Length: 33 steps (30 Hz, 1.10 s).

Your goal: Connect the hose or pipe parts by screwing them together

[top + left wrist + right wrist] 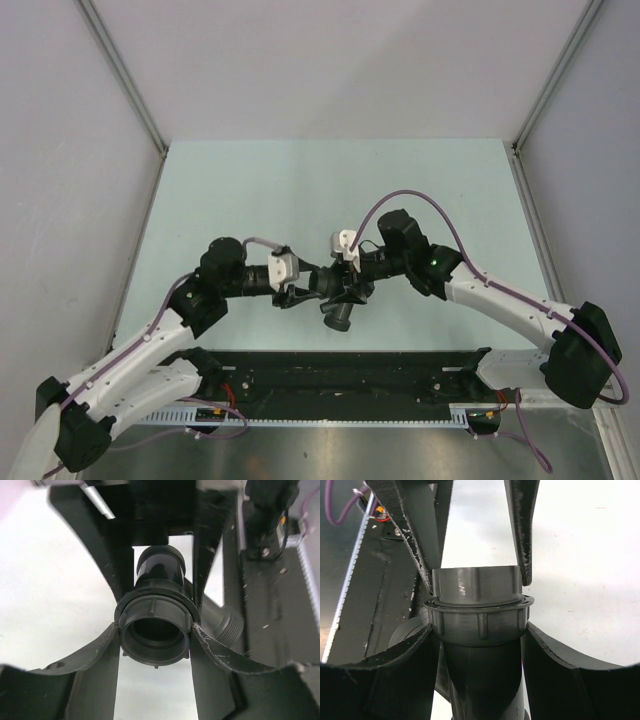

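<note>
At the centre of the top view the two arms meet. The left gripper (156, 628) pinches the ribbed nut (155, 614), and the right gripper (480, 628) clamps the branched fitting (482, 680) at its collar. I'd line both mouths on one axis, then turn the nut gently to avoid cross-threading.

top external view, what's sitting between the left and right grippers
The dark grey pipe fittings span it, left gripper and right gripper each clamped on one end, a branch pointing toward the near side. The top view shows this.
</note>
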### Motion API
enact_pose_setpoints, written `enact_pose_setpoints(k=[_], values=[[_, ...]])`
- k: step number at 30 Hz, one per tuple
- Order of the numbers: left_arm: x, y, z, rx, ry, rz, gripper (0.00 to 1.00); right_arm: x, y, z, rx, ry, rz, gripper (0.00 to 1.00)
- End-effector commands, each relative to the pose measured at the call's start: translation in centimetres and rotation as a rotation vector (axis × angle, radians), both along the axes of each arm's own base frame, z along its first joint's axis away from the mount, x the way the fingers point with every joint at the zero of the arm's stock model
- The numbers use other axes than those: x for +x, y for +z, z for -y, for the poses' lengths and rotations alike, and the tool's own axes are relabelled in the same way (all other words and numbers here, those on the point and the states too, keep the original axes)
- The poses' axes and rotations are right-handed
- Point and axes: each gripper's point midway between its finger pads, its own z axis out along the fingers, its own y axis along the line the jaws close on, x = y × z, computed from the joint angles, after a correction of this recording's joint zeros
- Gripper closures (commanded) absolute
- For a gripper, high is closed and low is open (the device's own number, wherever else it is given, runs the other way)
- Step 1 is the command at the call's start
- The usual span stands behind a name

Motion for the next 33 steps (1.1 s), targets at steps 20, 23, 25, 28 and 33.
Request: enact_pose_setpoints(k=[20,23,25,28,33], values=[[3.6,0.6,-2.2,0.132,0.015,0.633,1.0,0.8,6.5,-0.1,0.178,-0.031,-0.07,0.41],[4.8,2.1,-3.0,0.003,0.132,0.587,1.0,0.3,7.0,0.5,0.177,-0.043,-0.077,0.19],[5.5,1.8,-3.5,-0.037,0.174,0.576,1.0,0.0,7.0,0.9,0.166,-0.063,-0.096,0.0],[6.8,1.1,-3.8,-0.036,0.238,0.539,1.0,0.2,7.8,1.5,0.173,-0.119,-0.093,0.0],[9.9,0.2,-3.7,-0.083,0.332,0.394,1.0,0.4,9.8,2.7,0.211,-0.2,-0.051,0.0]])
